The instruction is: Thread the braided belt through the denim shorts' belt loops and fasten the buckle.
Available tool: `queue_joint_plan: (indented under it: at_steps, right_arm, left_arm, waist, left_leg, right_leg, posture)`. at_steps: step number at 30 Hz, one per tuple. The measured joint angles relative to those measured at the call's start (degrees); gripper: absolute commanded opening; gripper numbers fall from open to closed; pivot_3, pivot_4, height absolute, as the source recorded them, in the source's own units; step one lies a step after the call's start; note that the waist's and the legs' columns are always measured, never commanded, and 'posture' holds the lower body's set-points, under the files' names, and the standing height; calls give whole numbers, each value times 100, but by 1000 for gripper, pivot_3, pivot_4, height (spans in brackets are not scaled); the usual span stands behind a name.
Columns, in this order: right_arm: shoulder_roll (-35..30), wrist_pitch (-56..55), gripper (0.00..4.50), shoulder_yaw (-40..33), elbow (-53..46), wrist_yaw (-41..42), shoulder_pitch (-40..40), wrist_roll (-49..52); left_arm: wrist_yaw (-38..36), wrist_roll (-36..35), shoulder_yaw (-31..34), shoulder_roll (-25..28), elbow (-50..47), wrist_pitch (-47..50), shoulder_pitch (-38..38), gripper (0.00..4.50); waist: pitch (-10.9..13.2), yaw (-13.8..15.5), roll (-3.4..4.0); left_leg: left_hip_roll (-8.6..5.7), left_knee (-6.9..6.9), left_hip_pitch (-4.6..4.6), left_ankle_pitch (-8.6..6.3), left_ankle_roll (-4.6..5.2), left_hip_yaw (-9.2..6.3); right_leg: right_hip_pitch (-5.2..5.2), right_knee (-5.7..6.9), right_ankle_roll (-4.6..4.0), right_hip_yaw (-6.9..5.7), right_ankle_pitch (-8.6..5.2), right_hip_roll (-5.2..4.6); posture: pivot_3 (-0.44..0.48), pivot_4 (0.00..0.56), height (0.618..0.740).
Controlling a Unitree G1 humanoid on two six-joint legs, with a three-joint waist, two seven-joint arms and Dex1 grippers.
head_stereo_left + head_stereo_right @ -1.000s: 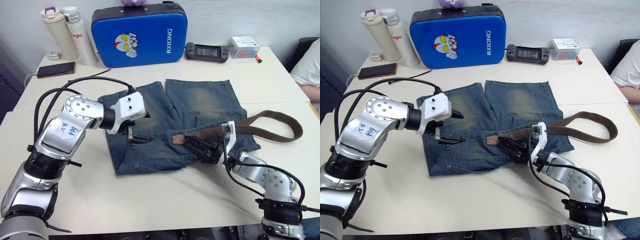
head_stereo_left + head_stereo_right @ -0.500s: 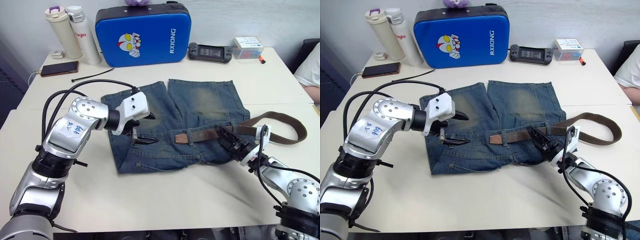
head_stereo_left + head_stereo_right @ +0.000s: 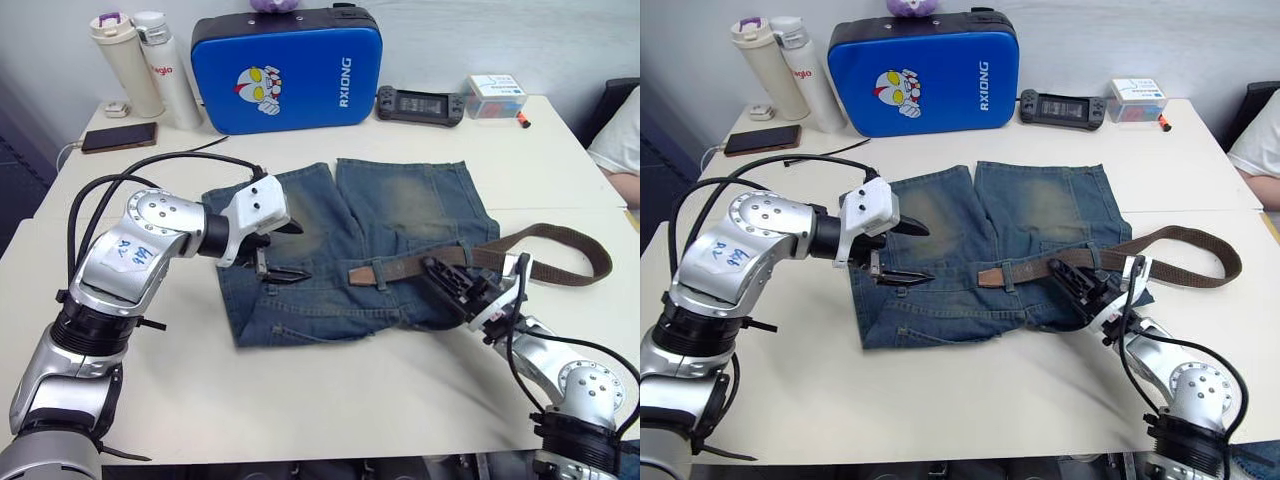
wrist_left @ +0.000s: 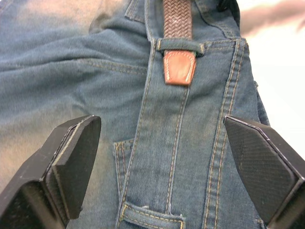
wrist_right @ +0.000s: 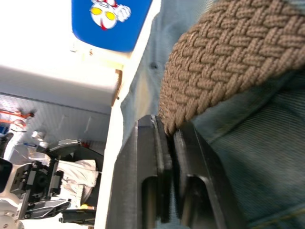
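The denim shorts [image 3: 350, 240] lie flat mid-table, waistband toward me. The braided belt [image 3: 560, 240] runs along the waistband and curves in a loop off to the right. Its tan leather tip [image 4: 179, 67] sticks out just past one of the belt loops [image 4: 178, 46]. My left gripper [image 3: 298, 252] hovers open over the shorts' left side, the tip lying ahead between its fingers [image 4: 71, 157]. My right gripper [image 3: 432, 268] lies on the waistband's right part, shut on the belt's edge [image 5: 190, 95]. I cannot make out the buckle.
At the back stand a blue case [image 3: 280, 70] and two flasks [image 3: 150, 65], with a phone [image 3: 117, 137], a black cable tie [image 3: 190, 148], a game controller [image 3: 418, 104] and a small box [image 3: 492, 95]. A person's sleeve [image 3: 620, 140] shows at the right edge.
My right gripper's fingers, partly open earlier, have closed on the belt and slid slightly left along it. The left gripper has barely shifted.
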Motion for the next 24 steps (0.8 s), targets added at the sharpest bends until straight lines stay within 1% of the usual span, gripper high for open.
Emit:
queue_joint_plan:
  at_steps: [4, 7, 10, 14, 16, 18, 20, 22, 23, 24]
  right_arm:
    - [244, -112, 17, 372, -261, -196, -5, -54]
    - [498, -209, 17, 792, -507, -390, -35, -213]
    - [491, -179, 17, 1226, -746, -584, -156, -476]
    - [439, -99, 17, 1595, -929, -719, -216, -724]
    - [303, -82, 845, 1686, -999, -734, -250, -872]
    - [228, -79, 1567, 1678, -1010, -739, -248, -884]
    - [164, -68, 2629, 1669, -1051, -725, -244, -814]
    - [-140, 19, 3568, 1647, -1176, -624, -229, -707]
    - [-458, 91, 4161, 1599, -1262, -510, -207, -669]
    - [-729, 158, 4449, 1521, -1351, -401, -177, -663]
  left_arm:
    - [31, -20, 0, 1, -2, 19, 0, 4500]
    - [35, -23, 0, -1, -6, 20, 0, 4500]
    - [42, -22, -2, -1, -7, 17, 0, 4500]
    - [52, -22, -9, -11, -8, 12, 0, 4500]
    - [52, -21, -17, -25, -7, 3, 0, 4500]
    - [52, -19, -20, -28, -7, 0, 0, 4500]
    - [52, -17, -25, -34, -7, -5, 0, 4500]
    - [46, -16, -48, -45, -5, -13, -1, 4500]
    - [39, -15, -64, -45, -5, -22, -1, 4500]
    - [32, -14, -72, -44, -5, -31, 0, 4500]
  waist:
    - [0, -66, 0]
    - [0, -114, 0]
    - [0, -115, 0]
    - [0, -109, 0]
    - [0, -107, 0]
    - [0, -97, 0]
    - [0, -96, 0]
    - [0, -84, 0]
    - [0, -71, 0]
    - [0, -54, 0]
  left_leg:
    - [1, -3, 0, 0, -1, -3]
    - [1, -7, 0, 0, -4, -2]
    - [1, -7, -1, -1, -4, -3]
    - [-1, -7, -2, -1, -4, -4]
    - [-3, -7, -2, -1, -4, -3]
    - [-3, -6, -2, -1, -4, -4]
    - [-5, -6, -2, -1, -4, -4]
    - [-10, -5, -3, -1, -2, -5]
    - [-12, -2, -4, -2, 1, -6]
    - [-15, 0, -5, -2, 3, -6]
  right_leg:
    - [-4, 6, 0, -1, 0, 2]
    - [-12, 12, 0, 0, 0, 3]
    - [-18, 19, 0, 2, 0, 4]
    - [-19, 20, 0, 2, 0, 5]
    - [-19, 20, -1, 2, 0, 7]
    - [-18, 20, 0, 2, 0, 7]
    - [-17, 20, 0, 2, 0, 6]
    - [-17, 21, 0, 1, 0, 6]
    - [-14, 20, 0, 0, 0, 6]
    - [-13, 19, 0, 0, 0, 5]
  posture:
    - [0, 150, 664]
    - [0, 150, 664]
    - [0, 150, 664]
    - [0, 150, 664]
    - [0, 150, 664]
    - [0, 150, 664]
    - [0, 150, 664]
    - [0, 150, 664]
    - [0, 150, 664]
    - [0, 150, 664]
